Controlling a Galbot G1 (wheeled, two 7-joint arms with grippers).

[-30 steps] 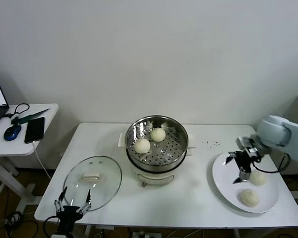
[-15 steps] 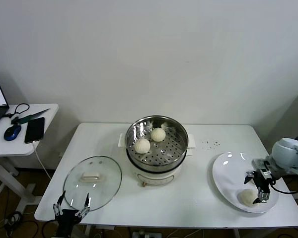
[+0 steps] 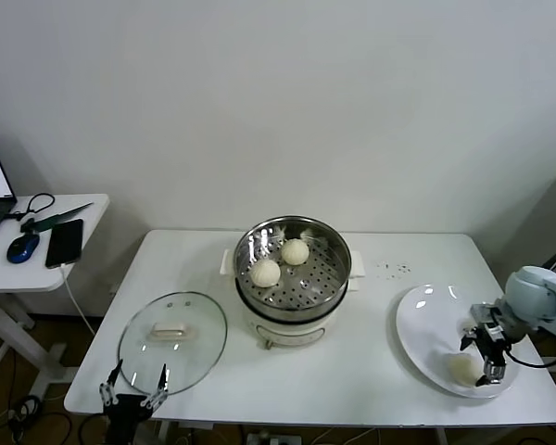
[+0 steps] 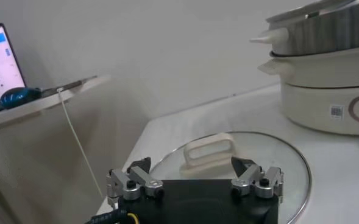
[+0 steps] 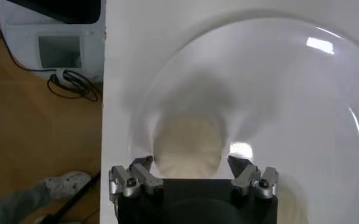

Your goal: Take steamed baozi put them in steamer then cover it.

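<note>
The steamer stands mid-table with two steamed baozi on its perforated floor. Two more baozi lie on the white plate at the right. My right gripper is low over the plate, open, its fingers on either side of one of these baozi without visibly pressing it. The cover, a glass lid with a white handle, lies flat to the steamer's left. My left gripper hangs open at the table's front edge, just before the lid.
The plate sits close to the table's front right corner, with floor and cables beyond the edge. A side table at the far left holds a phone, a mouse and a laptop.
My right gripper has come down from the farther part of the plate to the nearer baozi and now straddles it. The left arm has stayed put.
</note>
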